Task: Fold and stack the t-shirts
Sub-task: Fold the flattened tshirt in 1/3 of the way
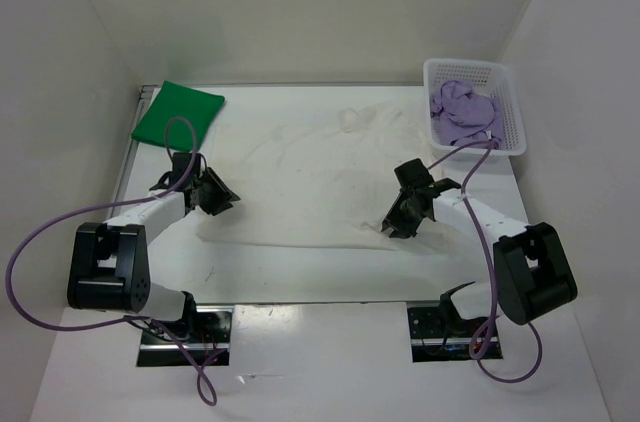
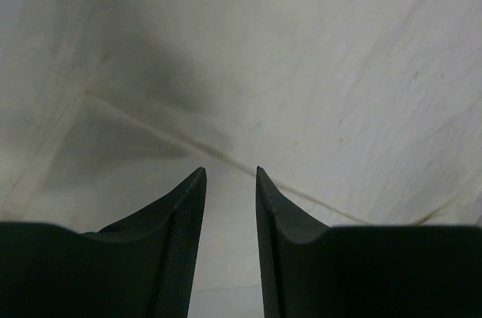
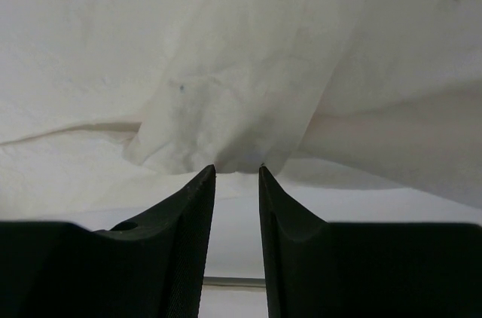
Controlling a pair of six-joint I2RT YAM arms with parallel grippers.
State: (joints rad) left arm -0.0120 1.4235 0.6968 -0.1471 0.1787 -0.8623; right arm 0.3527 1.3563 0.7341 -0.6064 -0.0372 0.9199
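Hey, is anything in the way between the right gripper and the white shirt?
Nothing visible. The right gripper is right at the white shirt's edge, jaws apart. The green shirt and the basket with the purple shirt lie at the far corners.

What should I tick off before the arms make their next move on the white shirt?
1. White shirt spread out mid-table: ok, though rumpled along its far edge.
2. Left gripper at the shirt's near left edge, jaws apart, hem just ahead: ok.
3. Right gripper at the near right edge, jaws apart, a cloth corner at its tips: ok.
4. Cloth seated between either pair of jaws: no.
5. Green shirt folded at the far left corner, apart from the white one: ok.
6. Purple shirt folded: not ok, crumpled in the basket.
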